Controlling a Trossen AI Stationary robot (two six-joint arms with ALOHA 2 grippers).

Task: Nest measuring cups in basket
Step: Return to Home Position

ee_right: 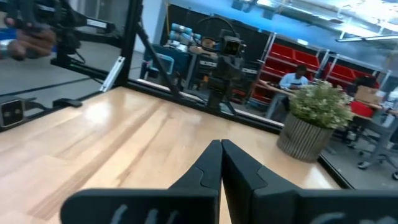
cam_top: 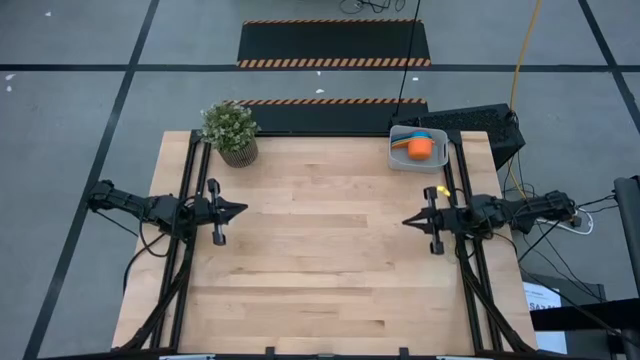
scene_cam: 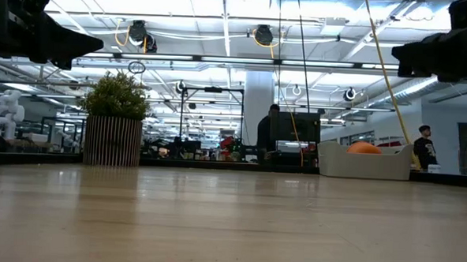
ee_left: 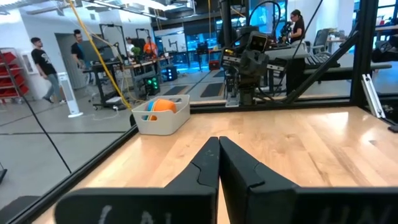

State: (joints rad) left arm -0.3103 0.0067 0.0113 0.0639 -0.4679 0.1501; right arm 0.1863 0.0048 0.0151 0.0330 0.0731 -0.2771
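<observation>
- The pale wooden bench fills the middle of the high view, and most of its top is bare.
- The left pincer hangs above the bench's left edge. It points inward, and its two dark fingers are pressed together on nothing.
- The right pincer faces it from the right edge, well apart from it. Its tips are likewise pressed together and hold nothing.
- A potted green plant in a ribbed pot stands at the far left corner.
- The light-grey rectangular plastic basket with rounded corners sits at the far right corner, away from both pincers.
- The plastic measuring cups lie inside the basket. An orange one is on top and light blue shows beside it; the rest are hard to make out.
- A small yellow thing is on the side of the right pincer.
</observation>
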